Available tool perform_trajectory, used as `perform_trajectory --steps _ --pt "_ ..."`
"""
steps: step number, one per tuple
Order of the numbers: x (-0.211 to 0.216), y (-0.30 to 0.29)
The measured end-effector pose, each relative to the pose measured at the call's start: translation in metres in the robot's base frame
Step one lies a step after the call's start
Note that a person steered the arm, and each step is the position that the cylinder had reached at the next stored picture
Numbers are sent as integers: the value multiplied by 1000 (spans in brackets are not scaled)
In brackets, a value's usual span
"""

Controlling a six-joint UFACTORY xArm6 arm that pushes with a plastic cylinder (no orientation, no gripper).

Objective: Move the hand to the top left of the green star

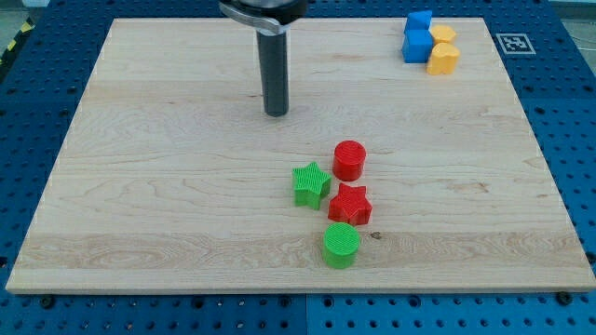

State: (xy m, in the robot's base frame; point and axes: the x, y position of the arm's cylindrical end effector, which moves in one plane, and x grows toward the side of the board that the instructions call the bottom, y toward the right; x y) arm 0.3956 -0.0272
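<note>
While my tip (277,113) rests on the counter (140,186), a bare rod with no claw to clench, the green star (311,182) lies apart toward the view's lower right, beside the red cylinder (349,159).

Bare surface (168,186) lies between my tip (277,113) and the green star (311,183) below-right of it. The red cylinder (349,160) and red star (350,204) crowd the green star's far side.

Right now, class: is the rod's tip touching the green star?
Apart. The camera view shows bare board between my tip and the green star, which lies toward the view's bottom right of it.
</note>
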Motion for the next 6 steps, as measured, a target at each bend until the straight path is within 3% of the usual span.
perform_trajectory --steps 6 --pt "39 10"
